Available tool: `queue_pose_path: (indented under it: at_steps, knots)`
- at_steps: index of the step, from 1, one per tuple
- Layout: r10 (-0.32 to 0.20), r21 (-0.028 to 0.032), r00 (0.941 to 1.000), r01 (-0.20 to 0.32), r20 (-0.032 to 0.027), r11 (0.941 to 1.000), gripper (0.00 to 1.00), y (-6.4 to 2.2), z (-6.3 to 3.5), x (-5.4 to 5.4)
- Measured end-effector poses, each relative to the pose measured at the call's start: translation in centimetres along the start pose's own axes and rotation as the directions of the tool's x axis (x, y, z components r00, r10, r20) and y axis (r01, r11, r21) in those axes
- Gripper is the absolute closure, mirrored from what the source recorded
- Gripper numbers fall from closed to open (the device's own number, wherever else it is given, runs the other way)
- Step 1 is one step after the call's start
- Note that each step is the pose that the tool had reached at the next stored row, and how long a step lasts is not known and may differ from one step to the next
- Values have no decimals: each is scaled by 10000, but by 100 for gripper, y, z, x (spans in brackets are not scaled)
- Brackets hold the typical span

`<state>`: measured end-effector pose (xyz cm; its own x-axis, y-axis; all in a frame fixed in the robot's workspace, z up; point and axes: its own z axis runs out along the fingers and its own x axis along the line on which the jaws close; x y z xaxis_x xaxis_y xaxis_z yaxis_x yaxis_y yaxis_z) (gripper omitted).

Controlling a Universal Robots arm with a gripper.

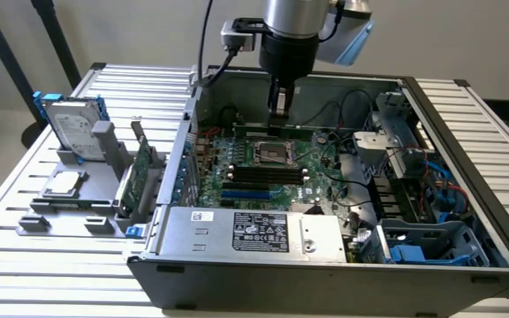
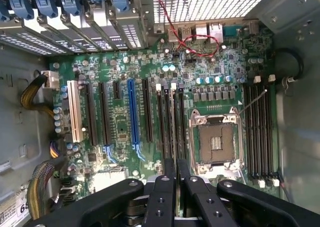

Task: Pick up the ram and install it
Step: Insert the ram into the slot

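While the expansion card sits racked well off to one side of the gripper, that gripper pinches the ram, hanging above the memory slots. Install step, I'd say; seating calls for slot-parallel alignment, straight press.

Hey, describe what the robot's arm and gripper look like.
The arm is a silver-grey metal cylinder with a light blue cap and a black cable running alongside. The gripper is black, with two narrow fingers dotted with round holes.
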<state>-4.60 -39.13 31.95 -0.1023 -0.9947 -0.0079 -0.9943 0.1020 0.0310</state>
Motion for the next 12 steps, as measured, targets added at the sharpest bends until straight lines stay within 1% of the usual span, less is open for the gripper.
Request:
queue_pose_path:
  at_steps: [5,9,12]
  knots:
    - [-120,-1,9999,120,-4,9999,86,1,92,1]
    - [-348,-3,9994,348,-11,9994,86,-1,164,2]
    - [-410,-15,9992,410,-13,9992,86,-2,219,2]
